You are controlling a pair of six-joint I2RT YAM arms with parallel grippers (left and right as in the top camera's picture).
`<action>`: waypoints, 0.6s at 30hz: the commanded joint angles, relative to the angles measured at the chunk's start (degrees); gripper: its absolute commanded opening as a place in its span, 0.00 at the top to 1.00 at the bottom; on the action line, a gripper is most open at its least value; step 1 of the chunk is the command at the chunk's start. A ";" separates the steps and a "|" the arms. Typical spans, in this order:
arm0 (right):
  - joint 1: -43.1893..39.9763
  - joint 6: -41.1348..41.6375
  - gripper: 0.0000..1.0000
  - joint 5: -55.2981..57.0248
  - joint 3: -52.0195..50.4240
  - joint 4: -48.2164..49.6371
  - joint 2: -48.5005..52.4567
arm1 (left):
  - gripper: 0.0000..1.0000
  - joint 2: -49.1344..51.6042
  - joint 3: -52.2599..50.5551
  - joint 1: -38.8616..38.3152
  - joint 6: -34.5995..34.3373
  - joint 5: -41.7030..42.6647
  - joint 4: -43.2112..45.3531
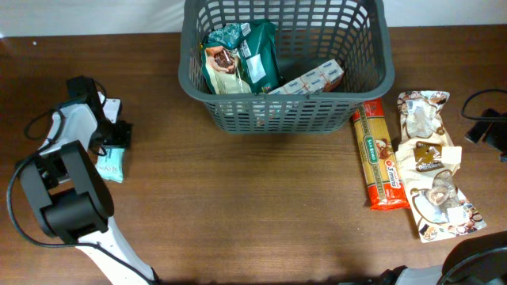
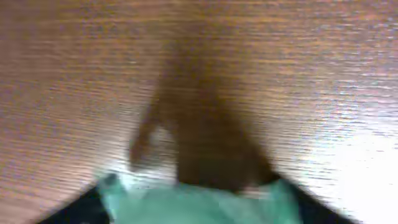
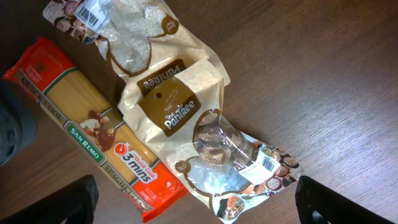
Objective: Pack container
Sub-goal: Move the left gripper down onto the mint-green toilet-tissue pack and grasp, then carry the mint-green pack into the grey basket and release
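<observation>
1. The brown wooden table (image 1: 253, 206) fills the overhead view and carries everything else.
2. The container (image 1: 285, 117), a dark grey slotted basket, stands at the far middle of the table, well apart from both arms.
3. The left arm (image 1: 67, 190), black and white, lies along the table's left edge. The left gripper (image 2: 196, 193) is down at a small teal packet (image 1: 112, 165). Its wrist view is badly blurred, with dark shapes either side of the teal, so whether the jaws are closed on the packet cannot be told.
4. The right gripper (image 3: 196, 183) hangs over the packets to the right of the container, its two dark fingers (image 3: 78, 199) spread wide with nothing between them.
5. A long red and yellow spaghetti packet (image 1: 380, 162) lies just to the right of the container, one end beside its front corner.
6. A long stretch of cream and brown Pantree packaging lies beside the spaghetti:
   - a clear window towards the far end
   - the Pantree name (image 3: 174, 102) in the middle
   - a clear window towards the near end
7. Inside the container, on its left side, a green packet (image 1: 257, 51) leans beside a brown snack packet (image 1: 222, 67).
8. A small white box (image 1: 313, 77) lies in the container against its near wall.
</observation>
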 commanded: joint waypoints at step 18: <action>0.04 -0.11 0.01 0.09 0.02 -1.33 0.04 | 0.99 0.66 40.61 -5.90 5.16 5.22 -4.63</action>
